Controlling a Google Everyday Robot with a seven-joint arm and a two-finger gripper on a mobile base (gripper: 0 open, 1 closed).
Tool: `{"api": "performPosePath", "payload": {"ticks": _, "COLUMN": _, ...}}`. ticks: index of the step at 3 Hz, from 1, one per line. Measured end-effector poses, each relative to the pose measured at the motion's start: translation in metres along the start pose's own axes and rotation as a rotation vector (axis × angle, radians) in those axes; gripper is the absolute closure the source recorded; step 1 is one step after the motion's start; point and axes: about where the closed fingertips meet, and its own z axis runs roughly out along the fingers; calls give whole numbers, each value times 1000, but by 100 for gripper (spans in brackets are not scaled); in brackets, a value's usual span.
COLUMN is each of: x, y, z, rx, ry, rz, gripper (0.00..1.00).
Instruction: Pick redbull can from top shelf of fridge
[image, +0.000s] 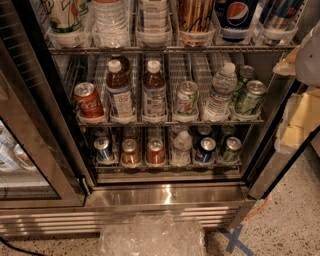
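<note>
The fridge (165, 197) stands open in front of me, with wire racks of drinks. The top shelf (170, 49) runs along the top of the view and carries clear plastic cup holders. The redbull can (281, 14), silver with blue diagonal panels, stands in the rightmost holder, its top cut off by the picture edge. A dark-blue Pepsi can (235, 15) stands just left of it. My gripper (296, 117) shows as pale yellowish parts at the right edge, below and to the right of the redbull can, outside the fridge opening and apart from the can.
The glass door (30, 150) at the left is shut. The middle rack holds a red Coke can (89, 102), bottles and green-and-silver cans (249, 97). The lowest rack (165, 162) holds small cans. Crinkled clear plastic (152, 236) lies at the bottom, by a blue tape cross (234, 240).
</note>
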Motion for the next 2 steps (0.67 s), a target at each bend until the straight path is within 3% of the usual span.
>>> {"api": "performPosePath", "payload": {"ticks": 1, "x": 0, "y": 0, "z": 0, "rx": 0, "ry": 0, "rz": 1, "gripper": 0}}
{"api": "performPosePath", "payload": {"ticks": 2, "x": 5, "y": -9, "z": 7, "rx": 25, "ry": -81, "rz": 116, "gripper": 0}}
